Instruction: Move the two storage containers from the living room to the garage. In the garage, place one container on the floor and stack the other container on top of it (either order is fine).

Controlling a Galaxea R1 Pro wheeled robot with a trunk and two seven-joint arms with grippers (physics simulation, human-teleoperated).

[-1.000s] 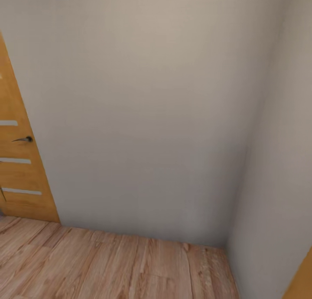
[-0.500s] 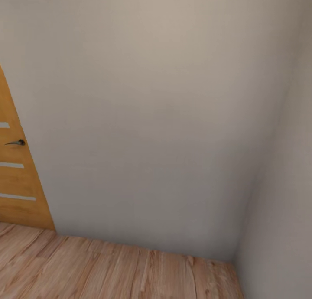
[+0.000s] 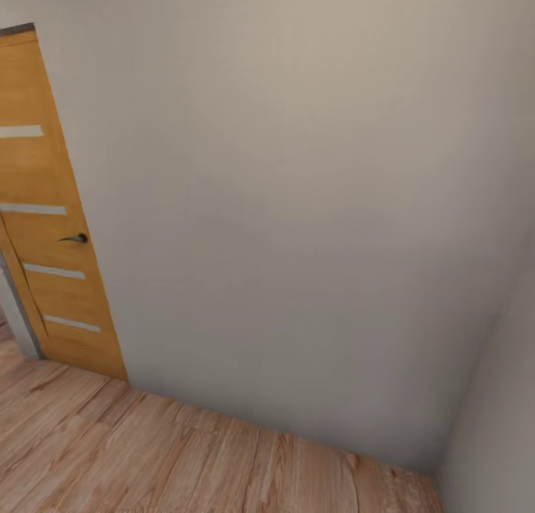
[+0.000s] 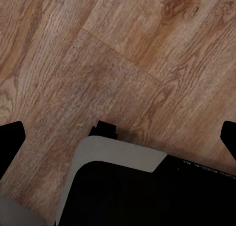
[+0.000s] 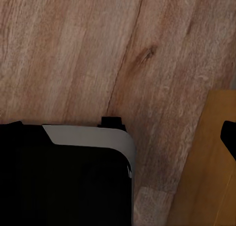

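The two storage containers are out of view. In the left wrist view, my left gripper (image 4: 119, 137) hangs open over light wood planks (image 4: 123, 49), its black fingertips (image 4: 11, 137) at the two sides with nothing between them. My right gripper (image 5: 118, 137) looks open too. One dark fingertip (image 5: 229, 137) shows at the side and the other blends into my black base (image 5: 59, 177). Nothing is held in either.
Ahead stands a plain white wall (image 3: 297, 201) that meets a second wall (image 3: 498, 424) in a corner at the right. A tan wooden door (image 3: 52, 215) with a dark lever handle (image 3: 74, 238) is at the left. A tan panel (image 5: 211, 177) stands close to my base.
The whole head picture has shifted, so the camera has turned. The door now sits further right with its top edge in view, and the corner lies closer to the right edge.
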